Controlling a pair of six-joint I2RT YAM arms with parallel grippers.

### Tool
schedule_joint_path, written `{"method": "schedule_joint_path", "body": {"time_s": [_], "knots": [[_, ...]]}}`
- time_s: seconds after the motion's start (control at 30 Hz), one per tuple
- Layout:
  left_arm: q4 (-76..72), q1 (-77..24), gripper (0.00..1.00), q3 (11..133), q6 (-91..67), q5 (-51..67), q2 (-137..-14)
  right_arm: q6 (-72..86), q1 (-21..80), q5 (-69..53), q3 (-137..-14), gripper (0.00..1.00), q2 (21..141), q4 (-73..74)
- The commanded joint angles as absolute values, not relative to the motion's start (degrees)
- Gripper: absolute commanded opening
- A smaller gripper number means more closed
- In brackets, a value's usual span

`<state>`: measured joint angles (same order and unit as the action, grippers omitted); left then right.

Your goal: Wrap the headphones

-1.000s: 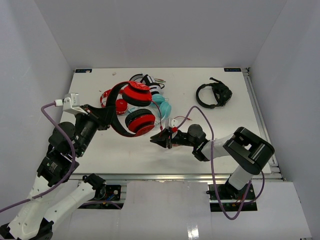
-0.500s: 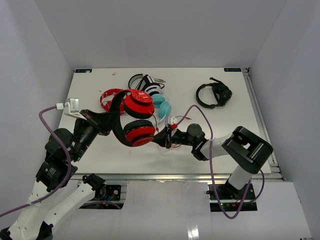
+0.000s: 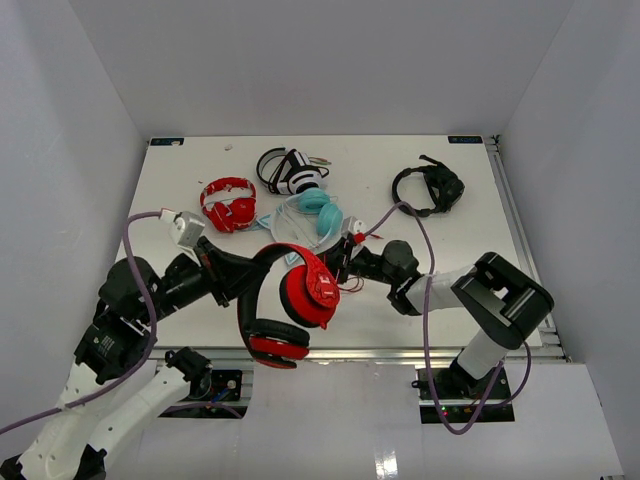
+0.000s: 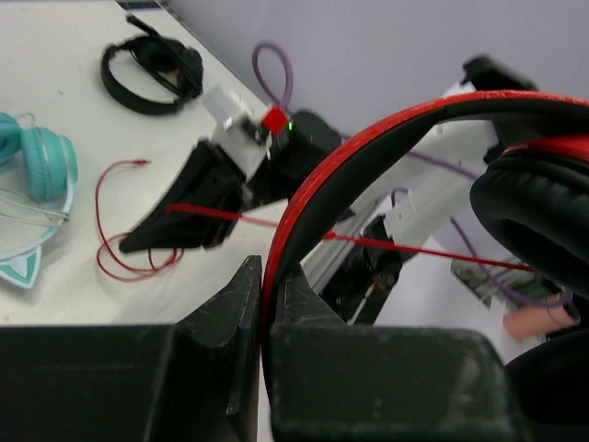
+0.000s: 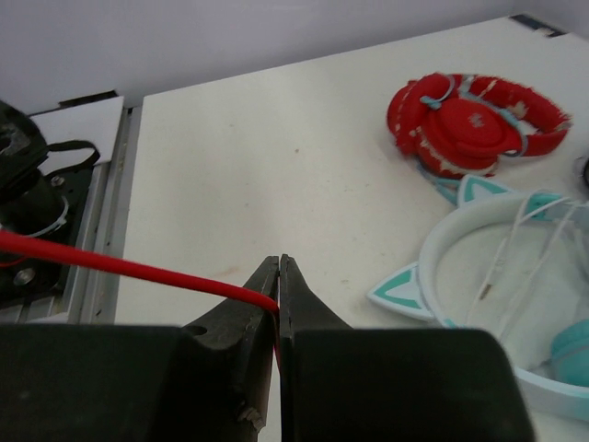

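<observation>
The headphones [image 3: 303,288], large with a black headband, red trim and red-and-black ear cups, hang tilted over the table's near edge. My left gripper [image 3: 243,283] is shut on the headband [image 4: 368,152], which is pinched between the jaws of the gripper [image 4: 267,287]. The thin red cable [image 4: 276,226] runs taut from the ear cup [image 4: 538,207] to my right gripper [image 3: 338,268]. That gripper [image 5: 279,276] is shut on the cable [image 5: 138,270], just right of the ear cups. Loose cable loops [image 4: 129,253] lie on the table below it.
A smaller red pair [image 3: 228,203], a white-and-black pair [image 3: 290,170] and a teal cat-ear pair [image 3: 312,212] lie at the back middle. A black headset [image 3: 428,190] sits at the back right. The table's metal front rail [image 3: 400,352] runs under the lower ear cup.
The left arm has swung the headphones from the table's middle toward the near edge and tilted them. The right gripper has shut on the red cable and shifted slightly toward the back.
</observation>
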<state>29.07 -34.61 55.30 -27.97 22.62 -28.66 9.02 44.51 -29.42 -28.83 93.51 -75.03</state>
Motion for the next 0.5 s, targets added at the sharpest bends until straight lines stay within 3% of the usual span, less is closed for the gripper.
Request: {"method": "schedule_joint_path", "body": {"time_s": [0.0, 0.27, 0.47], "knots": [[27.96, -34.89, 0.00, 52.31, -23.43, 38.49, -27.66, 8.42, 40.56, -27.43, -35.30, 0.08, 86.77, -89.06], [25.96, -34.89, 0.00, 47.65, -20.20, 41.37, -32.26, -1.37, 38.67, -32.75, -48.10, 0.08, 80.61, -53.73], [30.59, -34.89, 0.00, 48.78, -16.34, 33.72, -36.76, -9.73, 38.67, -30.37, -58.26, 0.08, 77.29, -24.88]]}}
